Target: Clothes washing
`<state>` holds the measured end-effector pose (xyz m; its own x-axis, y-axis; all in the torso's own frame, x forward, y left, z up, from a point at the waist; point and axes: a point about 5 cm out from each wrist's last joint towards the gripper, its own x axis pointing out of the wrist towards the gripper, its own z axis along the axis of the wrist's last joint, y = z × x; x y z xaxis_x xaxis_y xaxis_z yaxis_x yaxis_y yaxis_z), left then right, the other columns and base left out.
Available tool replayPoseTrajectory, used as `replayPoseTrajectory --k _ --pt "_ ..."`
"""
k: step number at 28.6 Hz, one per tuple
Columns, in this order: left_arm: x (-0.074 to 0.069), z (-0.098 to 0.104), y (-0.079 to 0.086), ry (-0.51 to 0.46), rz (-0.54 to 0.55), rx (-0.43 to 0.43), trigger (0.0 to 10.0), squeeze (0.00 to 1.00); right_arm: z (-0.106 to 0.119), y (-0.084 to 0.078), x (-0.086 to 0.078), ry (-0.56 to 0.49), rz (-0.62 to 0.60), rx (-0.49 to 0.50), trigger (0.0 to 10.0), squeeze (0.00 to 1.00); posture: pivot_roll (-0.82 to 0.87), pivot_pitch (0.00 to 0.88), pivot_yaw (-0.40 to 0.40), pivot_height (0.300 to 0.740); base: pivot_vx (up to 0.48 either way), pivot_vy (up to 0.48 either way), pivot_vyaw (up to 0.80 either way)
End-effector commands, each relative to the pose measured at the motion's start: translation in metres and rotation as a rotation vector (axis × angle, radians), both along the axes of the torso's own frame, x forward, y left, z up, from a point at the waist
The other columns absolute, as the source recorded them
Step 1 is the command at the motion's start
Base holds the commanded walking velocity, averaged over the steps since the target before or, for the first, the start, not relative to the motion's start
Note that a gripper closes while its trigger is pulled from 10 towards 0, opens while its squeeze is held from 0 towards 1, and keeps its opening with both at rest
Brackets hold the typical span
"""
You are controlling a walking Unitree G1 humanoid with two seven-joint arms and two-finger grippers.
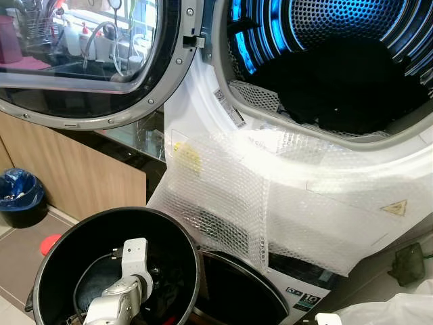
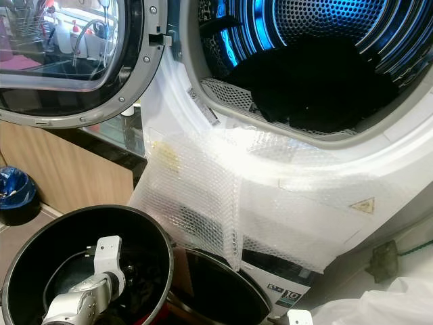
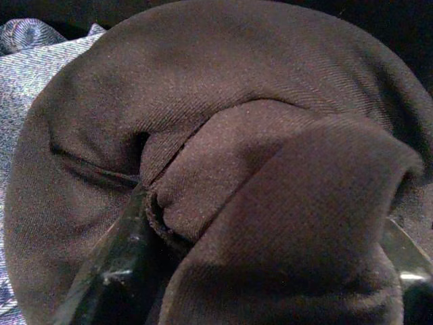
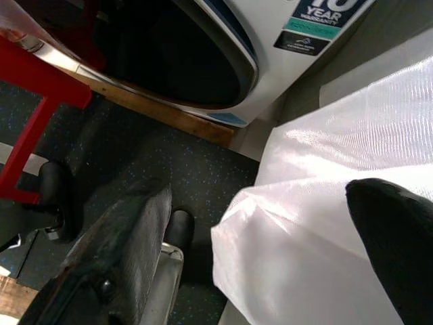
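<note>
The white front-loading machine with its blue-lit perforated drum (image 1: 318, 27) takes the upper right of the frame, and a heap of dark clothes (image 1: 352, 81) lies inside the drum. Its round glass door with the grey ring (image 1: 88, 61) stands open at the upper left. A sheet of clear bubble wrap (image 1: 223, 196) hangs over the white front below the opening. At the lower left stands a round black laundry basket (image 1: 51, 250), and the silver left arm (image 1: 125, 288) reaches down into it. In the left wrist view, the left gripper (image 3: 264, 271) has its jaws open around a dark brown woven garment (image 3: 223, 135), which lies beside a blue-grey speckled cloth (image 3: 34, 61). The right gripper (image 4: 270, 250) hangs low near a white plastic sack (image 4: 352, 135), jaws apart, holding nothing.
</note>
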<state>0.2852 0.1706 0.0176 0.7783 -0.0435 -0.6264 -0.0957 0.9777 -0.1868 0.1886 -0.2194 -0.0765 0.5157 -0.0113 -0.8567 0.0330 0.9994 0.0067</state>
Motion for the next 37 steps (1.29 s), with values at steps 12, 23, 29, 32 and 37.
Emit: replayPoseTrajectory --k 12,23,29,32,37 --pt "0.000 0.001 -0.006 -0.035 0.022 -0.051 0.0 0.00 0.004 0.002 0.009 -0.008 0.027 -0.014 10.0 0.00 0.06 0.000 -0.168 0.740 0.000 0.000 0.00" --pt "0.007 0.032 0.005 -0.216 0.097 -0.004 0.0 0.00 0.007 0.008 0.017 -0.032 0.036 0.002 10.0 0.00 0.08 0.000 -0.162 0.740 0.000 0.000 0.00" --pt "-0.008 0.082 0.012 -0.447 0.122 0.048 0.0 0.00 0.010 0.007 0.021 -0.043 0.026 0.002 10.0 0.00 0.13 0.000 -0.167 0.740 0.000 0.000 0.00" --pt "-0.020 0.096 0.010 -0.497 0.113 0.051 0.0 0.00 0.011 0.009 0.025 -0.047 0.033 0.007 10.0 0.00 0.16 0.000 -0.173 0.740 0.000 0.000 0.00" --pt "-0.031 0.131 0.004 -0.645 0.042 0.009 0.0 0.00 0.014 0.014 0.031 -0.058 0.041 0.014 10.0 0.00 0.19 0.000 -0.179 0.740 0.000 0.000 0.00"
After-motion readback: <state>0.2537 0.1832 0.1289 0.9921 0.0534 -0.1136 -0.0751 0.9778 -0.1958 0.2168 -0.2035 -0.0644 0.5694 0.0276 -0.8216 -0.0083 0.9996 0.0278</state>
